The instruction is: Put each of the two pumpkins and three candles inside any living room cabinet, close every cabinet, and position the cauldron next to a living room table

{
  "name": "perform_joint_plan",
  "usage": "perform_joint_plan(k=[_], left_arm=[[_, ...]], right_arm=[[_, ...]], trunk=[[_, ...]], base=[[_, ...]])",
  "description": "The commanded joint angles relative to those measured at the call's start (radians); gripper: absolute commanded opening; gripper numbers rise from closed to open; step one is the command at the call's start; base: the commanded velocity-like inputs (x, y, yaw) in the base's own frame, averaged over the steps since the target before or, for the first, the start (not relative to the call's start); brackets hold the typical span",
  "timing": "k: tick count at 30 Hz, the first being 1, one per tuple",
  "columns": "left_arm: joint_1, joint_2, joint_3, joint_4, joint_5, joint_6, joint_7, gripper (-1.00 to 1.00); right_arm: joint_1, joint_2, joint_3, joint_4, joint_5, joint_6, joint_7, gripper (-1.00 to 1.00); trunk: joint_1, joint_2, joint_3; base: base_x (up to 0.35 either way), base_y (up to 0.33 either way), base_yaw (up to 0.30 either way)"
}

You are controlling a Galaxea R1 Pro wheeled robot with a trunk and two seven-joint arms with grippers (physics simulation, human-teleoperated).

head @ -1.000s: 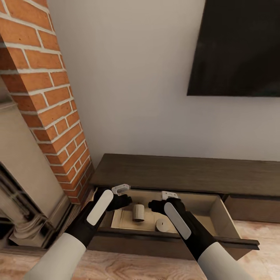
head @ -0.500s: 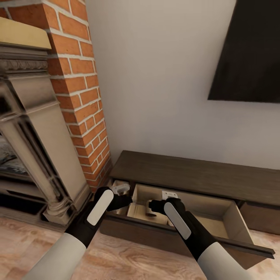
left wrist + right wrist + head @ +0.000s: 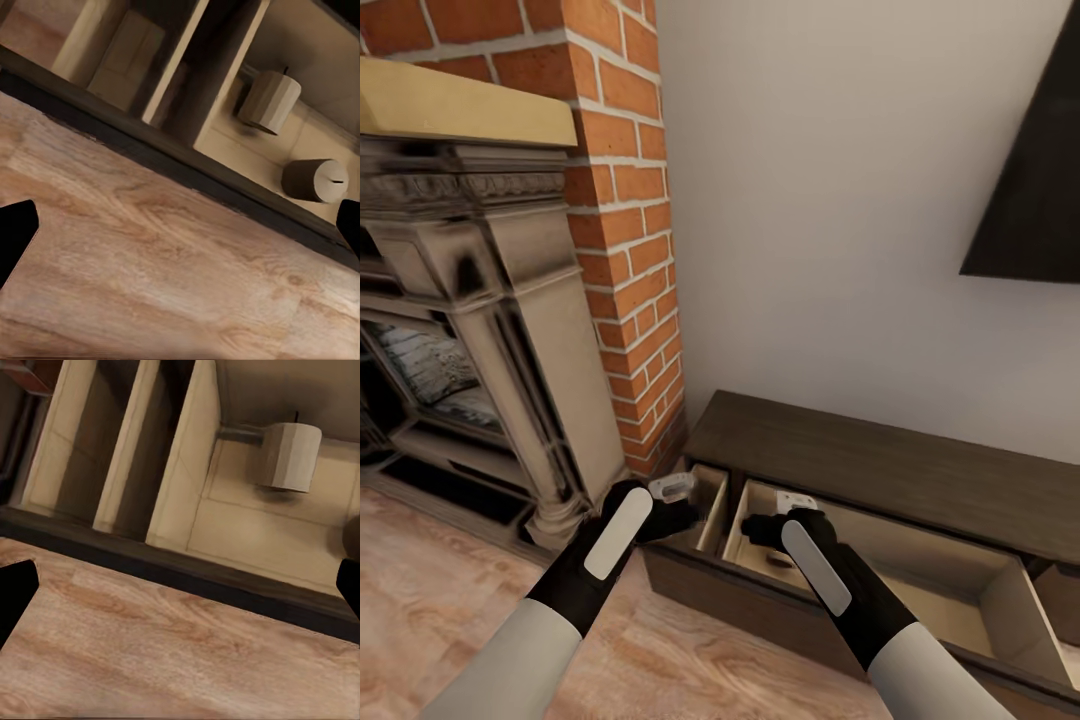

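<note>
**Two candles sit in the open drawer, both grippers empty above its front edge**

Going left to right: far left is the stone fireplace (image 3: 510,330) and its brick column (image 3: 630,230). Then comes the cabinet (image 3: 880,450), with its drawer (image 3: 980,600) pulled out toward the robot.

The left gripper (image 3: 678,492) hangs over the drawer's left corner, the right gripper (image 3: 792,505) just beside it over the main compartment. Both are spread wide with nothing between the fingers; in each wrist view the fingertips sit at opposite edges.

The left wrist view shows two candles (image 3: 268,99) on the pale drawer floor, one (image 3: 315,180) lying on its side. They're just beyond the front rail, closer to the right gripper. No pumpkins or cauldron around here, so I'd guess the next job is fetching more stuff.
</note>
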Motion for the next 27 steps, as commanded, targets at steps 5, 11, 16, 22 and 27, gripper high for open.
perform_joint_plan(k=[5, 11, 16, 22, 27], left_arm=[[-0.001, 0.000, -0.001, -0.001, 0.010, 0.000, 0.011, 1.00], [-0.001, -0.001, -0.001, -0.001, 0.010, 0.000, 0.010, 1.00], [-0.001, -0.001, -0.001, -0.001, 0.010, 0.000, 0.011, 1.00], [-0.001, -0.002, -0.001, -0.001, 0.010, 0.000, 0.011, 1.00], [-0.001, -0.002, -0.001, -0.001, 0.010, 0.000, 0.011, 1.00]], right_arm=[[-0.001, 0.000, 0.002, -0.001, -0.010, 0.001, -0.010, 1.00], [-0.001, 0.000, 0.003, -0.001, -0.010, 0.001, -0.010, 1.00], [-0.001, 0.000, 0.003, -0.001, -0.010, 0.001, -0.010, 1.00], [-0.001, 0.000, 0.003, 0.000, -0.010, 0.001, -0.010, 1.00], [-0.001, 0.000, 0.003, 0.001, -0.010, 0.001, -0.010, 1.00]], trunk=[[-0.020, 0.035, 0.015], [-0.043, 0.077, 0.034], [-0.062, 0.112, 0.049], [-0.085, 0.154, 0.068], [-0.104, 0.189, 0.084]], base=[[-0.144, 0.116, 0.279], [-0.053, 0.047, 0.279], [-0.005, 0.005, 0.279], [0.000, 0.000, 0.279], [-0.039, 0.024, 0.279]])
